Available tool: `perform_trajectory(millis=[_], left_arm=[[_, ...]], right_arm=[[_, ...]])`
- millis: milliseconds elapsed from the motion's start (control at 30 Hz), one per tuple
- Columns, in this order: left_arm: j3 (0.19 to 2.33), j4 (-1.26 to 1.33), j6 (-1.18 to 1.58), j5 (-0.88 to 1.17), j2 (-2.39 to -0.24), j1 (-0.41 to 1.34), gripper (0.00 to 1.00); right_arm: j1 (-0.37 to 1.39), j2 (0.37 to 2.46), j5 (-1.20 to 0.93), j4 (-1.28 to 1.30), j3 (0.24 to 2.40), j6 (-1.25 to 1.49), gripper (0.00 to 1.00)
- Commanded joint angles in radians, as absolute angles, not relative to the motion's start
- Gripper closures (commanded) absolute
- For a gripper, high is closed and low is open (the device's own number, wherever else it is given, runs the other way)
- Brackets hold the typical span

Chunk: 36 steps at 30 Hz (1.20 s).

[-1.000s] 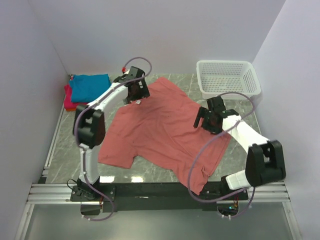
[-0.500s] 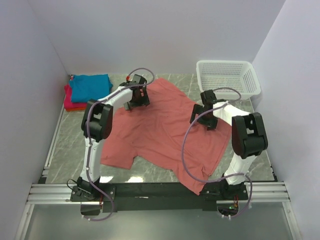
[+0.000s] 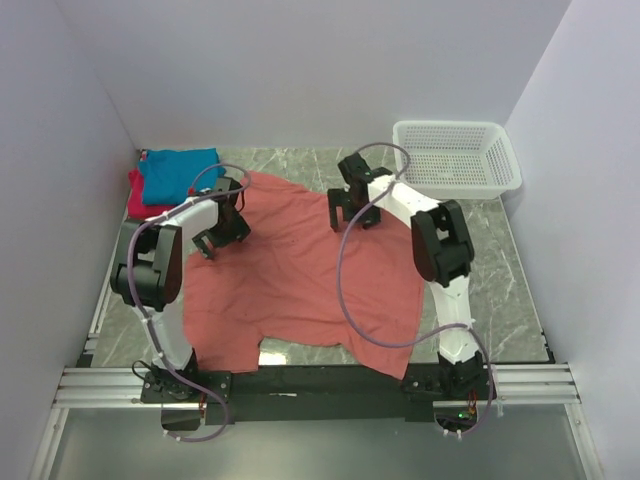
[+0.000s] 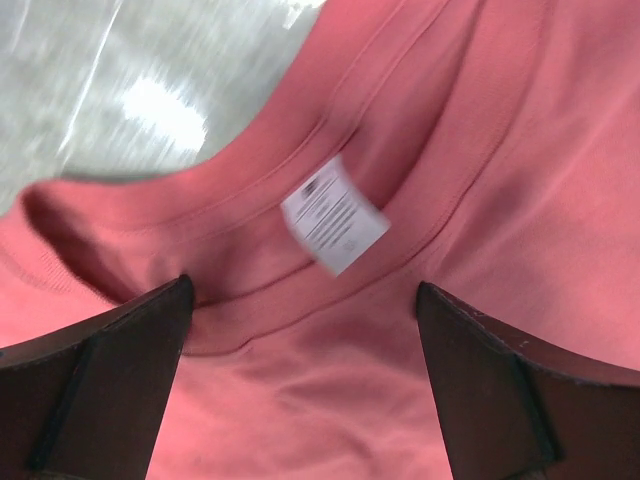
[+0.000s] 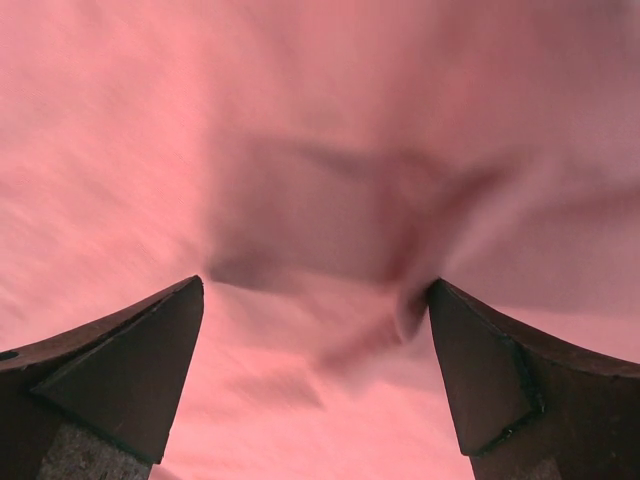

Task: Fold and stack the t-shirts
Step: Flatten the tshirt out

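Note:
The salmon-red t-shirt (image 3: 300,275) lies spread on the marble table, collar toward the far left. My left gripper (image 3: 222,228) is open low over the collar. In the left wrist view the gripper (image 4: 303,292) has its jaws wide apart around the neckband, with the white label (image 4: 335,215) just ahead. My right gripper (image 3: 352,205) is open over the shirt's far right edge. In the right wrist view the gripper (image 5: 315,287) straddles a raised wrinkle of the red cloth (image 5: 320,150). The teal-blue t-shirt (image 3: 178,170) lies folded on the magenta-pink t-shirt (image 3: 138,196) in the far left corner.
A white mesh basket (image 3: 455,155) stands at the far right corner. Purple cables loop from both arms over the shirt. White walls close in the table on the left, back and right. A black rail runs along the near edge.
Both grippers have swung left across the table. The red shirt has shifted left with them, its right side pulled away from the right edge.

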<state>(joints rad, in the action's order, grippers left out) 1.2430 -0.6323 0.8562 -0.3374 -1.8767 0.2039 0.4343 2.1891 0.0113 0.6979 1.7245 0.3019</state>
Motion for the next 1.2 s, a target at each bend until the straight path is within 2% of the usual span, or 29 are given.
perform_trajectory(millis=[0, 133, 467, 633, 733, 800, 900, 1167], left_arm=[[1.203, -0.696, 0.897, -0.347, -1.79, 0.218, 0.01], [1.238, -0.712, 0.881, -0.344, -1.701, 0.218, 0.01], [1.474, -0.655, 0.752, -0.296, -1.827, 0.262, 0.01], [1.618, -0.652, 0.655, -0.305, -1.969, 0.313, 0.0], [1.693, -0.67, 0.641, -0.293, -2.057, 0.313, 0.01], [1.762, -0.745, 0.67, -0.371, -2.126, 0.313, 0.01], [1.77, -0.758, 0.675, -0.388, -2.166, 0.313, 0.01], [1.877, -0.768, 0.669, -0.344, -2.281, 0.29, 0.01]], right_arm=[[0.433, 2.256, 0.009, 0.787, 1.899, 0.236, 0.01], [0.434, 2.238, 0.064, 0.844, 1.99, 0.225, 0.01], [0.373, 1.916, 0.12, 0.675, 1.502, 0.382, 0.01], [0.309, 1.916, 0.112, 0.65, 1.413, 0.4, 0.01], [0.296, 1.96, 0.11, 0.66, 1.437, 0.382, 0.01], [0.296, 1.997, 0.095, 0.655, 1.468, 0.348, 0.02], [0.298, 2.052, 0.109, 0.663, 1.523, 0.324, 0.02], [0.296, 2.244, 0.106, 0.79, 1.785, 0.249, 0.03]])
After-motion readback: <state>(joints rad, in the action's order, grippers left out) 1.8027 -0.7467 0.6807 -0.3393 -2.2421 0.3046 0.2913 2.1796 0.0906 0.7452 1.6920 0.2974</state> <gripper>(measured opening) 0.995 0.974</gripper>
